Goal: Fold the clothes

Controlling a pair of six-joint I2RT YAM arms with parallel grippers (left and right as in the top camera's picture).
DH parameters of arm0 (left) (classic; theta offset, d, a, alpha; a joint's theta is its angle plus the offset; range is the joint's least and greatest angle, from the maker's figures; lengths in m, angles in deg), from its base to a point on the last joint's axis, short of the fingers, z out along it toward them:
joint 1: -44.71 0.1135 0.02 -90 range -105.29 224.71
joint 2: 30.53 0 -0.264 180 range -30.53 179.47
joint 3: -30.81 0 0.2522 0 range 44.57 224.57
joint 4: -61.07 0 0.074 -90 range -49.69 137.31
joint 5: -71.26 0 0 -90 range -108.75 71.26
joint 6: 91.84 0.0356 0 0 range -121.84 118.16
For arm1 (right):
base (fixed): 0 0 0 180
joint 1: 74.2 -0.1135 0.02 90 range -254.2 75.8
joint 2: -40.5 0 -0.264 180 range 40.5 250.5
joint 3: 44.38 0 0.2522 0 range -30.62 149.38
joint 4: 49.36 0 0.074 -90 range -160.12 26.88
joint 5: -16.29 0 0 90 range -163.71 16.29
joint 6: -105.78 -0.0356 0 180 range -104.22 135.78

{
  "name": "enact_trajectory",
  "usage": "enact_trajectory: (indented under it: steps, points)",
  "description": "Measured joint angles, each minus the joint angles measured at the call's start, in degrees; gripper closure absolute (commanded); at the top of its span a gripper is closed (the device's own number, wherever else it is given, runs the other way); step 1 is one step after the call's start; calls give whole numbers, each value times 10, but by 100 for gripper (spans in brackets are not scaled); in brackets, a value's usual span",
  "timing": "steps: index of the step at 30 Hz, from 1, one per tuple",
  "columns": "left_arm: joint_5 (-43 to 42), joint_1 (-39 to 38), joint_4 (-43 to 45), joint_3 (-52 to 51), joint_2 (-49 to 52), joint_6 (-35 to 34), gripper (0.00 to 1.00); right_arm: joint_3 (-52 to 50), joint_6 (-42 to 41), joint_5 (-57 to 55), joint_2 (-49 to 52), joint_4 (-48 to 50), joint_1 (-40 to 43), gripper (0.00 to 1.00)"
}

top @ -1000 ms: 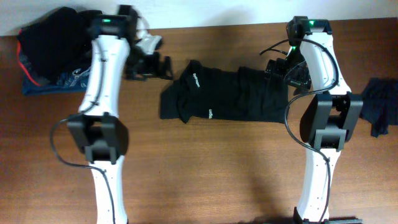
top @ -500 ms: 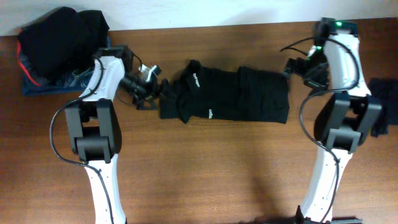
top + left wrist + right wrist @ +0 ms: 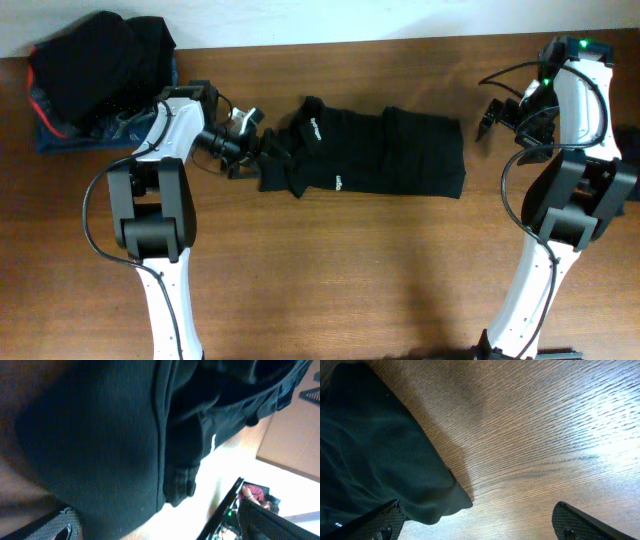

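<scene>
The black T-shirt (image 3: 370, 155) lies folded into a long band across the middle of the table, with small white prints (image 3: 338, 182) showing. My left gripper (image 3: 258, 152) is at the shirt's left end. In the left wrist view its fingers (image 3: 160, 527) are spread wide, and black fabric (image 3: 100, 445) fills the space between and ahead of them. My right gripper (image 3: 497, 108) is open and empty, just right of the shirt's far right corner and apart from it. The right wrist view shows the shirt's near right corner beside the left finger, with bare wood between the fingers (image 3: 480, 522).
A pile of dark clothes (image 3: 95, 70) on a blue cloth sits at the back left corner. Another dark blue garment (image 3: 628, 165) lies at the right edge. The light wall runs along the table's back edge.
The left arm swung down from the back of the table to the shirt's left end. The right gripper pulled away from the shirt's right end toward the right.
</scene>
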Motion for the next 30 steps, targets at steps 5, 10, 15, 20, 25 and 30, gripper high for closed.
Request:
enact_trajectory:
  steps: [5, 10, 15, 20, 25, 30]
  points:
    - [-3, -9, 49, 0, 0, -46, 1, 0, 4, 2, 0, -12, 0, 1]
    - [32, -15, 54, 1, -7, -90, 1, 0, 16, 2, 0, -19, 0, 1]
    - [41, -19, 55, 1, -9, -105, 1, 0, 18, 2, 0, -19, 0, 1]
    - [32, -34, 76, 1, -9, -115, 1, 0, 19, 2, 0, -19, 0, 1]
    - [3, -71, 113, 1, -3, -116, 1, 0, 19, 2, 0, -24, 0, 1]
    - [-24, -90, 131, 1, 5, -118, 1, 0, 19, 2, 0, -27, 0, 1]
